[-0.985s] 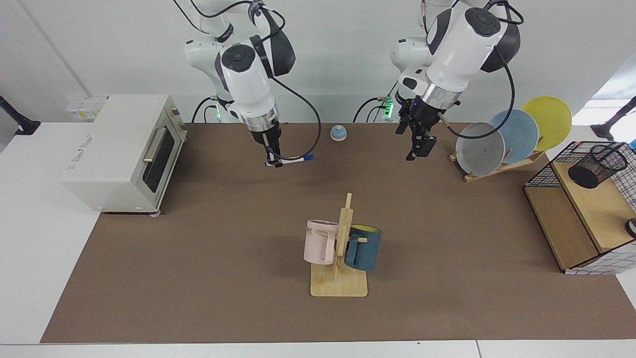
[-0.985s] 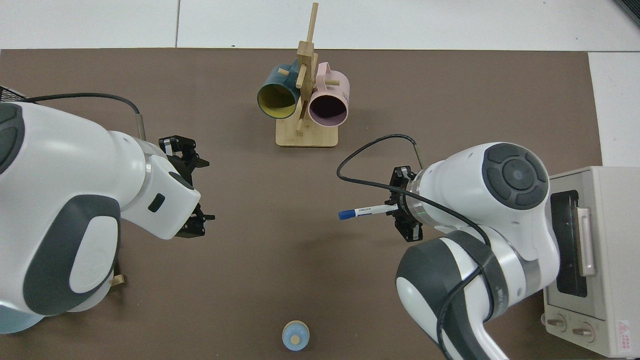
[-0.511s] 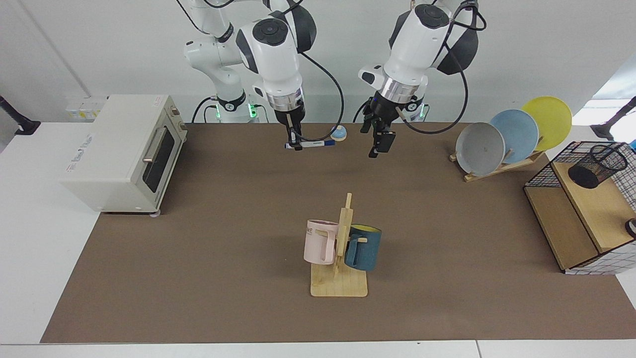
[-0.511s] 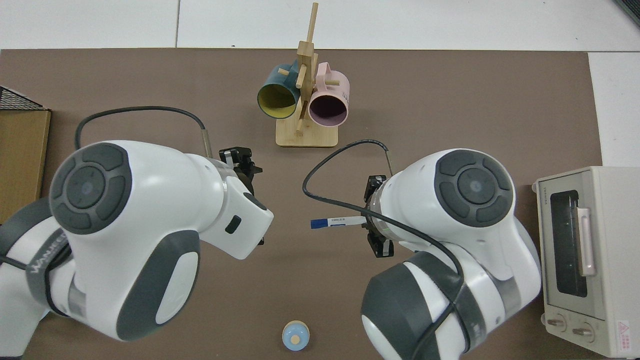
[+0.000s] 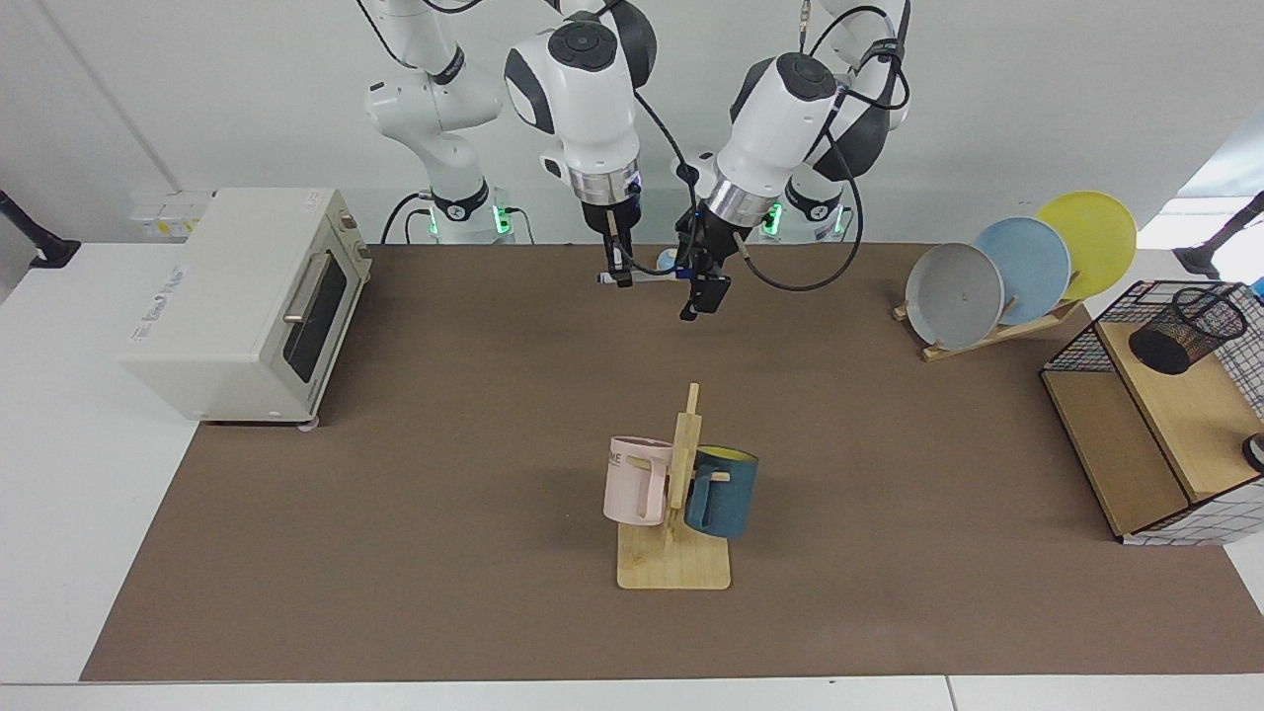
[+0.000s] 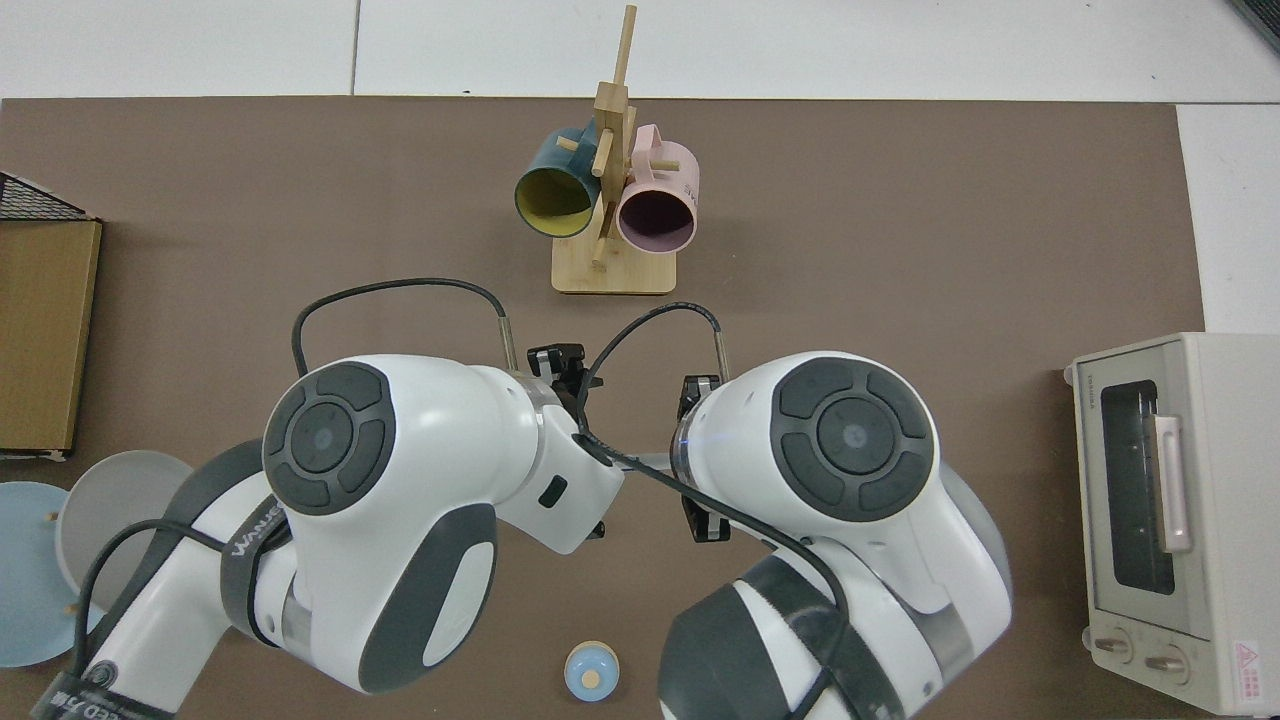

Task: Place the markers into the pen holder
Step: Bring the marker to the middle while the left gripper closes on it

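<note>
Marker (image 5: 647, 278) held level above the far middle of the table (image 5: 415, 553), pinched at one end by the right claw (image 5: 621, 278), whose fingers are closed on the white barrel. The other end reaches to the left claw (image 5: 703, 292), which hangs just beside it; the left claw's fingers are apart, but whether they are touching the marker, I cannot tell. In the top view the two white wrists crowd together over the brown mat (only a sliver of pale barrel shows between them). The pen holder (image 5: 1186, 330) sits well apart from both claws, upright on the upper wooden shelf of the wire basket (image 5: 1106, 321) at the facing view's right edge. A mug rack (image 5: 675, 538) stands nearer the camera, a toaster oven (image 5: 247, 296) at the view's left.
</note>
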